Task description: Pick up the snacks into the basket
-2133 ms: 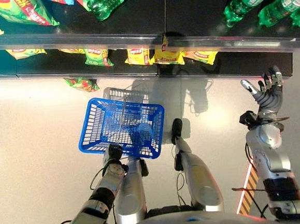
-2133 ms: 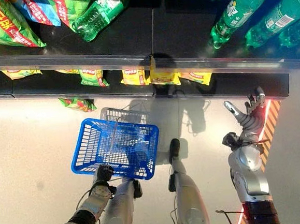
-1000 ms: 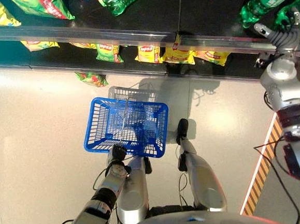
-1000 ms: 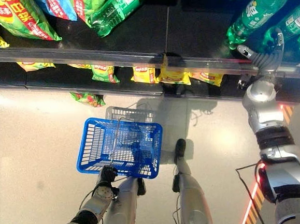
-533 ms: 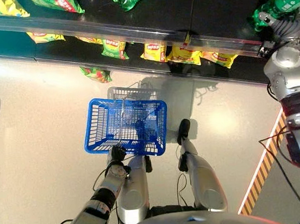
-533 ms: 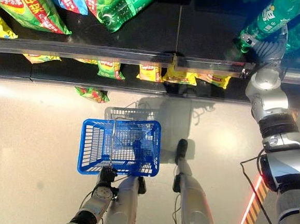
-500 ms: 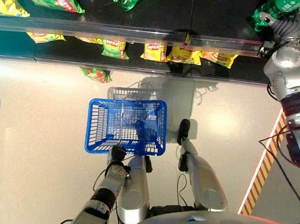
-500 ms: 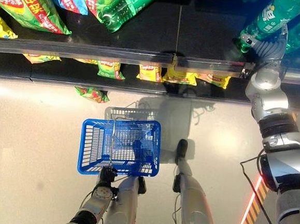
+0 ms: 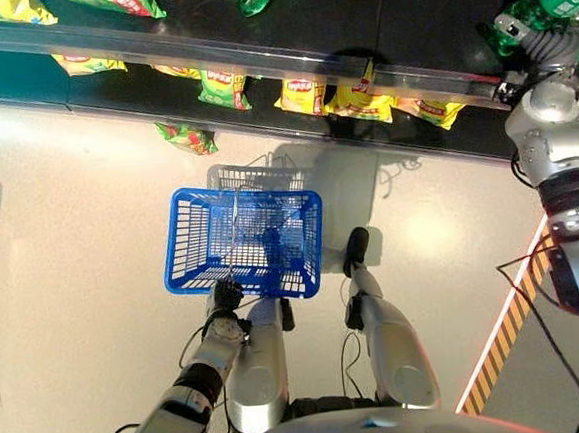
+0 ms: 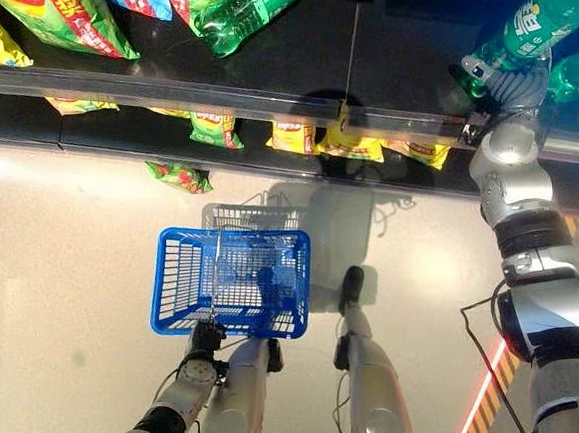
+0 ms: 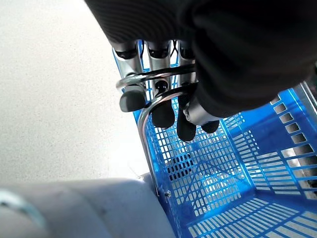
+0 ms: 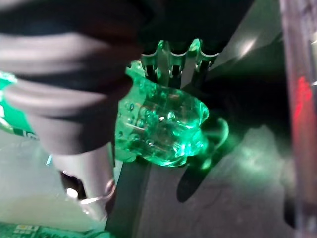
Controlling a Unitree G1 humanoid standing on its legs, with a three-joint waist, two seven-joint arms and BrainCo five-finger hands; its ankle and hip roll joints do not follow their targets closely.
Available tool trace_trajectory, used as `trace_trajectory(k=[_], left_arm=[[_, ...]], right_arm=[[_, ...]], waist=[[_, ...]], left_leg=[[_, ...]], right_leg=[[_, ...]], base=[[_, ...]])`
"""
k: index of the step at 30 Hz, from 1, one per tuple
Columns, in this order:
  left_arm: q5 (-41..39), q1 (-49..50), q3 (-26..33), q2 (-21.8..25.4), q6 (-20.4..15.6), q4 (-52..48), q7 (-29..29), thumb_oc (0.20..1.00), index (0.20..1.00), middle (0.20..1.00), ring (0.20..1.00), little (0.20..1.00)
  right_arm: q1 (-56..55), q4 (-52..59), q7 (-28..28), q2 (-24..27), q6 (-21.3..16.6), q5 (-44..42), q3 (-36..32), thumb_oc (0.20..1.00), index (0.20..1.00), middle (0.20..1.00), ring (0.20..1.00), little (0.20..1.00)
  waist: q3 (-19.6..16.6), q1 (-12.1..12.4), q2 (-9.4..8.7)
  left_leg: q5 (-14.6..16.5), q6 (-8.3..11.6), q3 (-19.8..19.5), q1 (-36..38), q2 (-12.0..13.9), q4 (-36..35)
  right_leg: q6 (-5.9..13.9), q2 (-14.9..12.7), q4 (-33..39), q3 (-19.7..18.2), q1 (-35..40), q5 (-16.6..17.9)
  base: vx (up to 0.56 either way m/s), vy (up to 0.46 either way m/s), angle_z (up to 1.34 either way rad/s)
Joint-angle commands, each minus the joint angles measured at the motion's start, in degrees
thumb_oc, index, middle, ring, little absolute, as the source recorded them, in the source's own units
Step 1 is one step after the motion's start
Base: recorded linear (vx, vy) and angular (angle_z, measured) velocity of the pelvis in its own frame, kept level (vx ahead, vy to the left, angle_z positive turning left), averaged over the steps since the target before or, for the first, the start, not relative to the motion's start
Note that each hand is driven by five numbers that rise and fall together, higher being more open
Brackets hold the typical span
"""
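The blue basket (image 9: 243, 240) is carried low on the robot's left, its metal handle (image 11: 148, 94) hooked by the curled fingers of the left hand (image 11: 163, 104), while the right hand (image 10: 504, 71) is raised to the upper shelf (image 10: 377, 49) on the far right, its fingers still open around the base of a green bottle (image 12: 161, 124). The snack bags (image 9: 361, 101) are seen hanging along the lower shelf edge, well to the left of and below the right hand, between it and the basket. A grasp of the bottle is judged to be what the task asks of the right arm, the nearer one.
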State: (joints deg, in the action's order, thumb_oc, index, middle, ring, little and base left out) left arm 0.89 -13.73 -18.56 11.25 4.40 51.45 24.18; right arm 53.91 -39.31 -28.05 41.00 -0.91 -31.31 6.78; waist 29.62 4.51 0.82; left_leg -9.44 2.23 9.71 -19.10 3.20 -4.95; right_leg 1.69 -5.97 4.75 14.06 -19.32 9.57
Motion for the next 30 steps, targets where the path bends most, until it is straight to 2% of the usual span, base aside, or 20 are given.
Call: trace_trajectory(k=[1, 4, 5, 6, 7, 12, 21, 26, 30], left_arm=[[-1.4, 5.1, -3.6, 1.4, 0.6, 1.3, 0.7, 0.200, 0.200, 0.200, 0.200, 0.200], [-1.4, 5.3, -3.9, 1.6, 0.5, 1.1, 0.7, 0.200, 0.200, 0.200, 0.200, 0.200], [-1.6, 5.5, -4.3, 1.9, 0.3, 0.8, 0.6, 0.200, 0.200, 0.200, 0.200, 0.200], [-1.7, 5.6, -4.5, 2.1, 0.3, 0.7, 0.5, 0.200, 0.200, 0.200, 0.200, 0.200], [-1.7, 5.6, -4.4, 2.0, 0.3, 0.7, 0.5, 0.200, 0.200, 0.200, 0.200, 0.200], [-2.0, 5.4, -5.4, 2.0, 0.0, 0.7, 0.6, 0.200, 0.200, 0.200, 0.200, 0.200], [-1.3, 4.9, -5.3, 2.1, -0.2, -0.7, 0.7, 0.200, 0.200, 0.200, 0.200, 0.200], [-1.3, 4.8, -4.6, 1.7, 0.0, -1.2, 0.7, 0.200, 0.200, 0.200, 0.200, 0.200], [-1.1, 4.9, -3.3, 1.4, 0.2, -2.4, 1.0, 0.200, 0.200, 0.200, 0.200, 0.200]], right_arm=[[8.2, -3.2, 1.4, 0.8, -2.9, -2.5, 3.4, 1.000, 1.000, 1.000, 1.000, 1.000], [10.2, -5.1, 1.8, 0.6, -3.3, -3.9, 3.8, 1.000, 1.000, 1.000, 1.000, 1.000], [12.3, -6.9, 1.8, 0.6, -3.4, -4.9, 4.3, 0.642, 0.642, 0.642, 0.642, 0.642], [13.7, -8.2, 1.7, 0.8, -3.2, -5.0, 4.8, 0.222, 0.222, 0.222, 0.222, 0.222], [13.9, -8.3, 1.8, 0.8, -3.3, -5.0, 5.0, 0.200, 0.200, 0.200, 0.200, 0.200], [17.7, -10.9, 1.7, 0.2, -3.4, -5.8, 6.5, 0.200, 0.200, 0.200, 0.200, 0.200], [14.4, -8.4, 3.0, -1.9, -3.3, -3.9, 7.0, 0.200, 0.200, 0.200, 0.200, 0.200], [9.5, -4.4, 3.5, -3.6, -3.7, -2.3, 6.0, 0.200, 0.200, 0.200, 0.200, 0.200], [2.0, 3.3, 3.9, -5.8, -4.6, -0.8, 3.9, 0.200, 0.200, 0.200, 0.200, 0.200]], waist=[[-1.7, 2.3, -1.66], [-1.6, 2.7, -1.34], [-1.7, 3.2, -1.07], [-1.7, 3.4, -0.94], [-1.7, 3.4, -0.91], [-1.6, 4.1, -0.60], [-1.6, 3.9, -1.01], [-1.4, 3.4, -1.25], [-1.2, 2.6, -1.55]], left_leg=[[2.0, 1.77, -1.0, -1.1, -1.4, 0.4], [2.0, 1.82, -1.1, -1.3, -1.5, 0.4], [2.0, 1.85, -1.3, -1.4, -1.5, 0.3], [1.9, 1.89, -1.3, -1.6, -1.6, 0.3], [1.9, 1.89, -1.3, -1.6, -1.6, 0.3], [1.7, 1.94, -1.5, -2.1, -1.8, 0.2], [1.8, 1.76, -1.4, -2.2, -1.7, 0.3], [1.9, 1.70, -1.1, -2.1, -1.7, 0.2], [1.9, 1.69, -1.0, -2.0, -1.7, 0.2]], right_leg=[[8.27, -7.7, -6.8, -0.4, -1.9, -1.7], [8.35, -7.8, -6.6, -0.3, -1.9, -1.6], [8.43, -7.9, -6.4, -0.2, -2.0, -1.5], [8.46, -8.0, -6.3, -0.2, -2.0, -1.4], [8.46, -7.9, -6.3, -0.2, -2.0, -1.4], [8.65, -8.1, -5.9, 0.0, -2.2, -1.0], [8.63, -8.0, -5.7, -0.1, -2.3, -0.9], [8.56, -7.8, -5.3, -0.5, -2.4, -0.7], [8.45, -7.7, -5.4, -0.8, -2.4, -0.7]], base=[[0.01, 0.011, 0.08], [0.01, 0.011, 0.07], [0.00, 0.000, 0.00], [0.00, 0.000, 0.00], [0.00, 0.024, 0.04], [0.00, 0.007, 0.03], [0.00, 0.011, 0.05], [-0.01, 0.004, 0.00], [-0.01, 0.002, 0.00]])
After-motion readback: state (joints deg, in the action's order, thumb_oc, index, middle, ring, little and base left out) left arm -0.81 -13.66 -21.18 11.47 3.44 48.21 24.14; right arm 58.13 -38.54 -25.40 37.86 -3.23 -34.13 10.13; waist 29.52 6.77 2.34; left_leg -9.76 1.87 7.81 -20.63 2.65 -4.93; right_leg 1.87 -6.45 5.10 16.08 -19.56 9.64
